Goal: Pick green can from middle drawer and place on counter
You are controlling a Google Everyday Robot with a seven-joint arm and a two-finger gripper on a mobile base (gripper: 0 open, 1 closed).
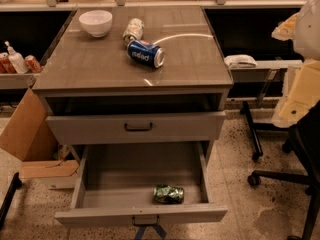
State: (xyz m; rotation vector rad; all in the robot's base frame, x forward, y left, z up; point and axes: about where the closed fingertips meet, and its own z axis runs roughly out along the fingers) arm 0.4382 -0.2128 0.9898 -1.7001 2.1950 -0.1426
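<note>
The green can (168, 194) lies on its side, crumpled, inside the open middle drawer (140, 215), near the drawer's front and a little right of centre. The drawer is pulled far out towards me. The counter (100, 66) is the glossy grey-brown top of the cabinet above it. My gripper shows at the upper right of this view. Nothing touches the can.
On the counter a blue can (145, 53), a pale can (133, 30) and a white bowl (95, 22) sit at the back. The drawer above (137, 127) is nearly shut. A cardboard box (27, 134) stands left; an office chair (300, 154) stands right.
</note>
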